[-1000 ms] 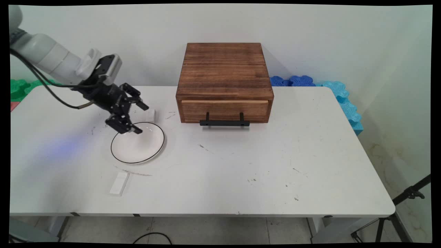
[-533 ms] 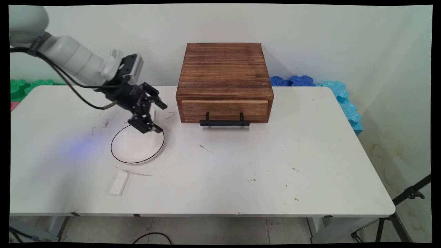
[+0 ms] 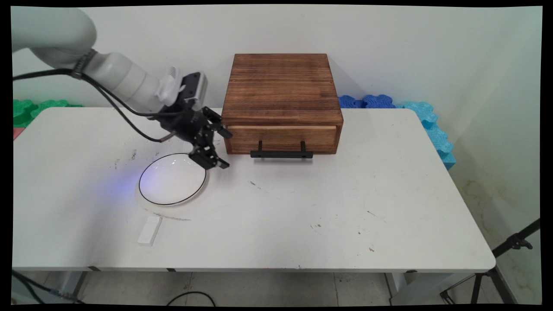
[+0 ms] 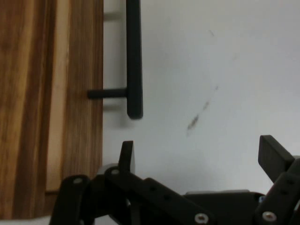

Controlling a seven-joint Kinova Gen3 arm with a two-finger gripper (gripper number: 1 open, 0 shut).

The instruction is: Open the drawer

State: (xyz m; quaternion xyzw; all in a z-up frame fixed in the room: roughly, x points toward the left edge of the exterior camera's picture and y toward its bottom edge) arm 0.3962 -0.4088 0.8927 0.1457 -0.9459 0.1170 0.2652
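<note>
A white counter (image 3: 302, 224) stands before a pale wall, seen from above its near side. At the far left, beyond the counter's far edge, lie green foam pieces (image 3: 30, 108). Near the counter's near left edge lies a small white block (image 3: 149, 230), flat and alone. Just beyond it sits a round white plate (image 3: 173, 179) with a thin black rim, with nothing on it.

A white robot arm (image 3: 116, 77) reaches in from the upper left, with black cables (image 3: 125, 116) hanging under it. Its black end effector (image 3: 224, 149) hangs above the counter at the plate's far right edge, just left of a wooden box (image 3: 281, 99). Its two fingers are spread wide and hold nothing; in the hand view the end effector (image 4: 199, 157) shows bare counter between its fingers (image 4: 126, 157).

The wooden box stands at the middle of the counter's far side. Its front holds a drawer (image 3: 281, 138), which is closed, with a black bar handle (image 3: 281, 153) across its lower front. In the hand view the drawer (image 4: 51, 93) front and the near end of the handle (image 4: 133, 61) lie close ahead of the fingers, not touching them.

Right of the box, behind the counter's far edge, lie blue foam pieces (image 3: 367, 102). At the lower right corner, on the floor, stands a black tripod (image 3: 501, 268).
</note>
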